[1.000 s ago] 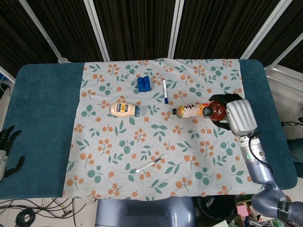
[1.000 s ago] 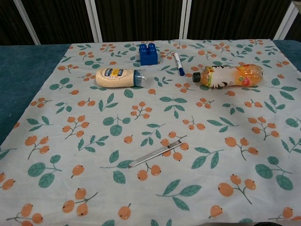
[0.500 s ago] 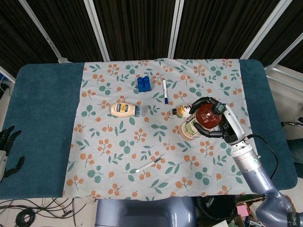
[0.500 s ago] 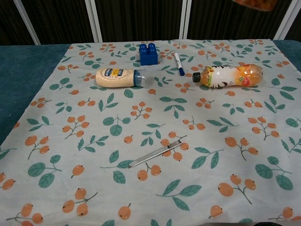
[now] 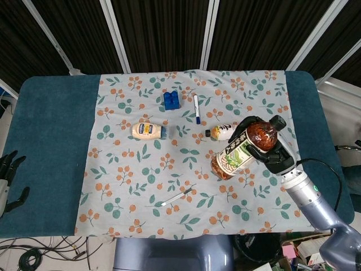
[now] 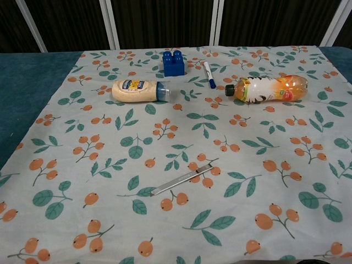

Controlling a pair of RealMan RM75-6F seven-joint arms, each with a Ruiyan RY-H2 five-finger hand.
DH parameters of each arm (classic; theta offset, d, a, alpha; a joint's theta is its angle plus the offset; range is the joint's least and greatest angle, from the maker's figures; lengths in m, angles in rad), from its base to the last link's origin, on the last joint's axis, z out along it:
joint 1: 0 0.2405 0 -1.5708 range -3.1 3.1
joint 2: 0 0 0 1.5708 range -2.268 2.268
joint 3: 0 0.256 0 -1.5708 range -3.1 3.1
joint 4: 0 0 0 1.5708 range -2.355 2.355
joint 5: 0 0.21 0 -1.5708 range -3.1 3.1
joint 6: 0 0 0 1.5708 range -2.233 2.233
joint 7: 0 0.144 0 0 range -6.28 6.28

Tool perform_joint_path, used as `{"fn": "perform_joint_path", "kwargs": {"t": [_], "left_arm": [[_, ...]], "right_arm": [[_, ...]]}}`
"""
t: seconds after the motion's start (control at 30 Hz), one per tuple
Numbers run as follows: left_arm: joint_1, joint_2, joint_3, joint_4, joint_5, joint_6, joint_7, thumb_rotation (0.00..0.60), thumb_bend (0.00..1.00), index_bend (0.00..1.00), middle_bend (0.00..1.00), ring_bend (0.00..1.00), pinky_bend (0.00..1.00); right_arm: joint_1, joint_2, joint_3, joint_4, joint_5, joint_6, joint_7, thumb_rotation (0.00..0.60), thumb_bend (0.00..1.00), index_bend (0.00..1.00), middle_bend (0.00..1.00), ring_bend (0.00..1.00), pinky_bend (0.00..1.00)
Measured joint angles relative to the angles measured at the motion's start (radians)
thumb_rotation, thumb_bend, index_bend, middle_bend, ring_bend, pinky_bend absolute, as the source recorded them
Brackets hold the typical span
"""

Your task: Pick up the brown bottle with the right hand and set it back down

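Gripping the brown bottle (image 5: 243,145) around its upper body, the right hand (image 5: 273,153) holds it tilted, cap up-right, clear of the floral cloth (image 5: 141,186), so the lift looks done and the set-down remains. Nearest the robot lies a metal strip (image 6: 184,177), well apart from the rest. The left hand (image 5: 8,175) hangs off the desk (image 5: 51,147) edge, fingers spread, holding nothing. Farther back lie an orange drink bottle (image 6: 267,88), a mayonnaise bottle (image 6: 140,90), a marker (image 6: 208,74) and a blue brick (image 6: 173,62), leaving bare cloth for placing.

The right hand (image 5: 274,155) is seen raised above the table, its fingers wrapped around the brown bottle (image 5: 243,146). The left hand (image 5: 8,176) is held off the table's edge, fingers apart
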Motion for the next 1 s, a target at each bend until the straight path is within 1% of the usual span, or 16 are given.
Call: {"fn": "perform_joint_path", "kwargs": {"t": [0.07, 0.17, 0.2, 0.27, 0.3, 0.37, 0.4, 0.47, 0.5, 0.6, 0.7, 0.8, 0.9, 0.97, 1.0], "left_arm": [[0.000, 0.000, 0.001, 0.000, -0.001, -0.002, 0.003, 0.600, 0.39, 0.12, 0.01, 0.01, 0.15], [0.000, 0.000, 0.001, -0.001, -0.001, -0.002, 0.004, 0.600, 0.39, 0.12, 0.01, 0.01, 0.15], [0.000, 0.001, 0.001, -0.001, -0.001, -0.002, 0.004, 0.600, 0.39, 0.12, 0.01, 0.01, 0.15], [0.000, 0.001, 0.001, -0.002, -0.002, -0.002, 0.004, 0.600, 0.39, 0.12, 0.01, 0.01, 0.15], [0.000, 0.002, 0.001, -0.002, -0.003, -0.003, 0.004, 0.600, 0.39, 0.12, 0.01, 0.01, 0.15], [0.000, 0.002, 0.001, -0.003, -0.003, -0.004, 0.004, 0.600, 0.39, 0.11, 0.01, 0.01, 0.15], [-0.001, 0.003, 0.001, -0.002, -0.003, -0.005, 0.004, 0.600, 0.39, 0.11, 0.00, 0.01, 0.15], [-0.001, 0.003, 0.002, -0.003, -0.004, -0.007, 0.005, 0.600, 0.39, 0.11, 0.00, 0.01, 0.15], [-0.002, 0.004, 0.002, -0.003, -0.005, -0.009, 0.006, 0.600, 0.39, 0.11, 0.00, 0.01, 0.15], [-0.002, 0.005, 0.002, -0.005, -0.007, -0.010, 0.008, 0.600, 0.39, 0.11, 0.01, 0.01, 0.15], [-0.002, 0.005, 0.002, -0.006, -0.007, -0.010, 0.009, 0.600, 0.39, 0.11, 0.00, 0.01, 0.15], [-0.002, 0.005, 0.002, -0.006, -0.007, -0.011, 0.010, 0.600, 0.39, 0.11, 0.01, 0.01, 0.15], [-0.002, 0.006, 0.003, -0.006, -0.007, -0.011, 0.010, 0.600, 0.39, 0.11, 0.01, 0.01, 0.16], [-0.002, 0.006, 0.003, -0.006, -0.007, -0.012, 0.009, 0.600, 0.39, 0.11, 0.01, 0.01, 0.16], [-0.002, 0.006, 0.003, -0.007, -0.007, -0.012, 0.010, 0.600, 0.39, 0.11, 0.01, 0.01, 0.16]], "right_arm": [[-0.001, -0.006, -0.006, 0.014, 0.015, -0.005, -0.124, 0.600, 0.46, 0.71, 0.58, 0.69, 0.82], [-0.001, -0.021, -0.015, 0.033, 0.047, -0.008, -0.387, 0.600, 0.46, 0.71, 0.58, 0.69, 0.82], [-0.002, -0.030, -0.019, 0.041, 0.062, -0.007, -0.519, 0.600, 0.46, 0.71, 0.58, 0.69, 0.82], [-0.002, -0.044, -0.025, 0.054, 0.088, -0.005, -0.737, 0.600, 0.46, 0.70, 0.58, 0.69, 0.82], [-0.001, -0.055, -0.029, 0.063, 0.106, -0.003, -0.890, 0.600, 0.46, 0.70, 0.58, 0.69, 0.82], [0.000, -0.072, -0.035, 0.078, 0.137, 0.002, -1.119, 0.600, 0.46, 0.70, 0.58, 0.69, 0.82], [0.001, -0.085, -0.040, 0.088, 0.159, 0.006, -1.267, 0.600, 0.46, 0.70, 0.58, 0.69, 0.82], [0.002, -0.104, -0.046, 0.103, 0.195, 0.013, -1.473, 0.600, 0.46, 0.70, 0.58, 0.69, 0.82], [0.004, -0.118, -0.050, 0.113, 0.220, 0.019, -1.596, 0.600, 0.46, 0.70, 0.58, 0.69, 0.82], [0.007, -0.155, -0.058, 0.135, 0.286, 0.037, -1.840, 0.600, 0.45, 0.70, 0.58, 0.69, 0.82], [0.009, -0.178, -0.061, 0.140, 0.337, 0.046, -1.986, 0.600, 0.45, 0.70, 0.58, 0.69, 0.82], [0.009, -0.186, -0.058, 0.123, 0.367, 0.039, -2.031, 0.600, 0.45, 0.70, 0.58, 0.69, 0.82], [0.005, -0.182, -0.044, 0.085, 0.391, 0.011, -1.977, 0.600, 0.45, 0.70, 0.58, 0.69, 0.82], [0.000, -0.172, -0.032, 0.061, 0.397, -0.016, -1.896, 0.600, 0.45, 0.70, 0.58, 0.69, 0.81], [-0.004, -0.164, -0.023, 0.048, 0.394, -0.036, -1.822, 0.600, 0.45, 0.70, 0.58, 0.69, 0.81]]}}
